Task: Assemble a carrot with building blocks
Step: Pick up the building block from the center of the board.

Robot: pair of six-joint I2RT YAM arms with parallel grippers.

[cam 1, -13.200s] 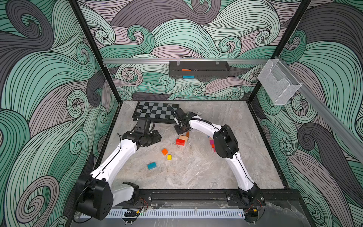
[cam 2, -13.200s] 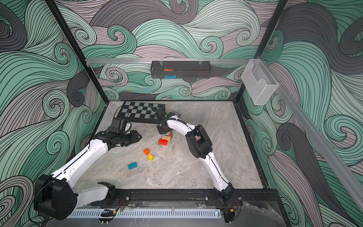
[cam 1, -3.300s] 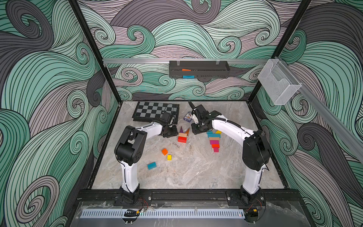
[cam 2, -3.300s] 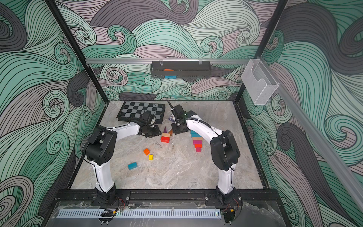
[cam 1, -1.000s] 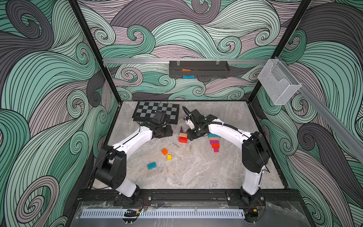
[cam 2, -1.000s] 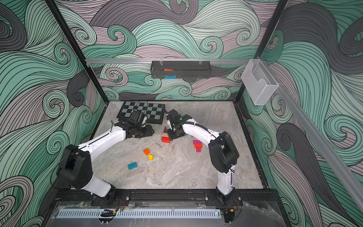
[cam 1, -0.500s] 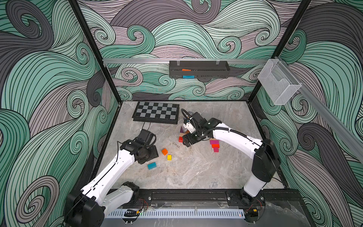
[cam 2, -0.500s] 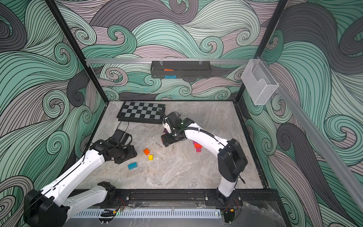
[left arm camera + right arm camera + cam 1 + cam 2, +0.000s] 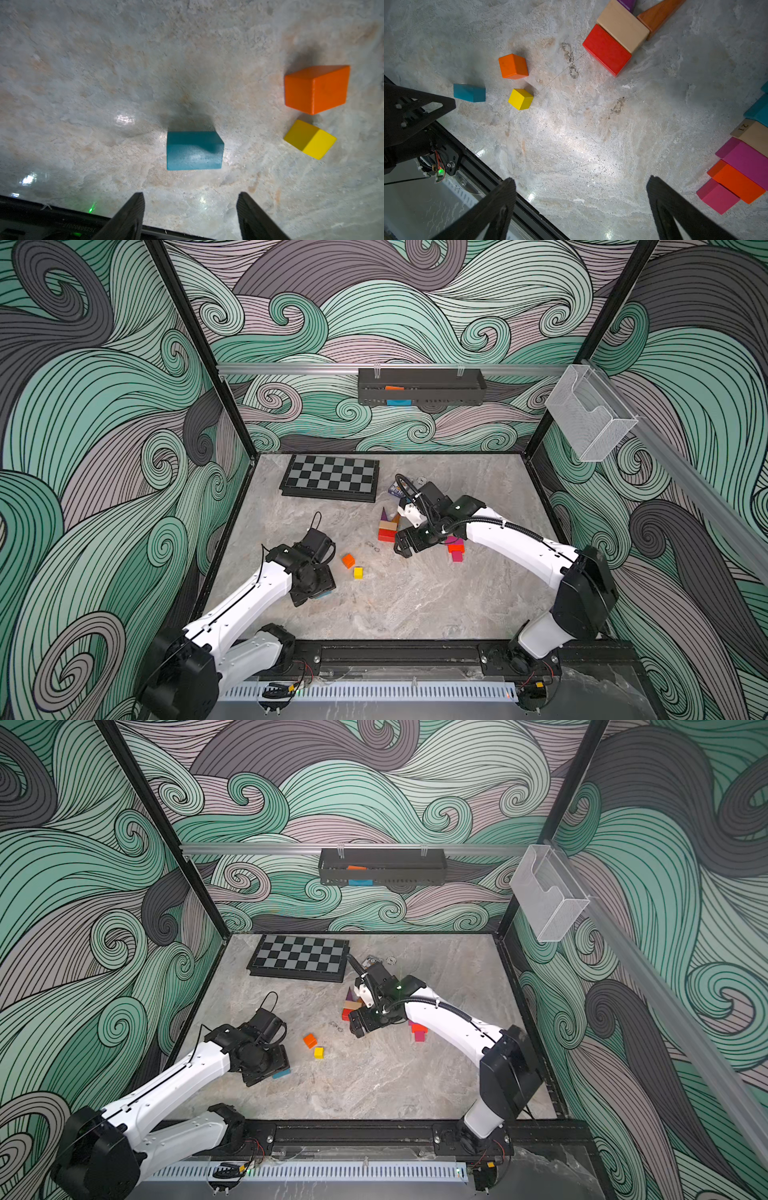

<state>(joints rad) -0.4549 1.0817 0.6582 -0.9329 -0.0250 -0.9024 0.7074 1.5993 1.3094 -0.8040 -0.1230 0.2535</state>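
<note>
Left arm hides most of the teal block [image 9: 323, 594] in both top views; it lies just ahead of the parted, empty left gripper [image 9: 190, 196]. Right gripper [image 9: 581, 178] wide, empty.

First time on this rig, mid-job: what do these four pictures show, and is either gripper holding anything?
A white left arm and a white right arm reach over a marble-look table. Both top views look down from one camera head; the other two pictures come from a camera on each wrist. The left gripper hangs open over a teal wooden block, near an orange wooden cube and a yellow wooden cube. The right gripper is open over the table, between a red wooden block touching a beige wooden block and a stepped row of pink, orange, beige and teal blocks. A black-and-grey chessboard lies at the back. Nothing is held.
</note>
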